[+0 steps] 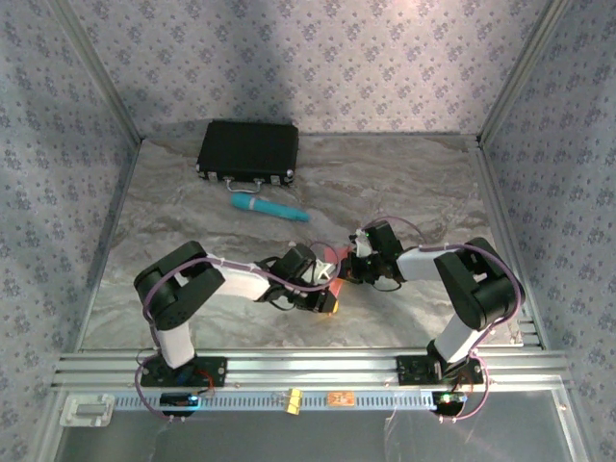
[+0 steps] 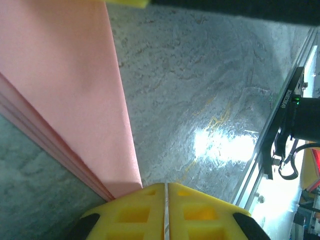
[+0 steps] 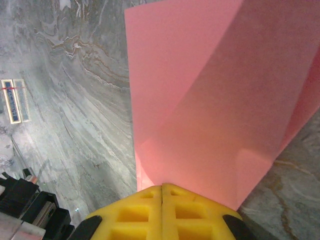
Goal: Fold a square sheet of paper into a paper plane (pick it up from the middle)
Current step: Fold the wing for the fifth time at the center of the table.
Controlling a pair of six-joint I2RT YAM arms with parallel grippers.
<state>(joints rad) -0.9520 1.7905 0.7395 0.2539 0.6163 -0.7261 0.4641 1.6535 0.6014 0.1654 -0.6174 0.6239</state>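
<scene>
Right fingers (image 3: pixel 159 192) pressed together, clamped on the near edge of the folded pink paper (image 3: pixel 210 100). Left fingers (image 2: pixel 162 195) also closed. The paper's layered corner runs up to their tip, pinch there unclear. Paper sits mid-tabletop (image 1: pixel 404 183) between the two sets of fingers, black case and teal cylinder well behind.

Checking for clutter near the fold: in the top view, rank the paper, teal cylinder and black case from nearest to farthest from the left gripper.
Measured from the left gripper:
1. the paper, right at its fingertips, mid-table.
2. the teal cylinder, farther back and to the left.
3. the black case, by the back wall, left of centre.
</scene>
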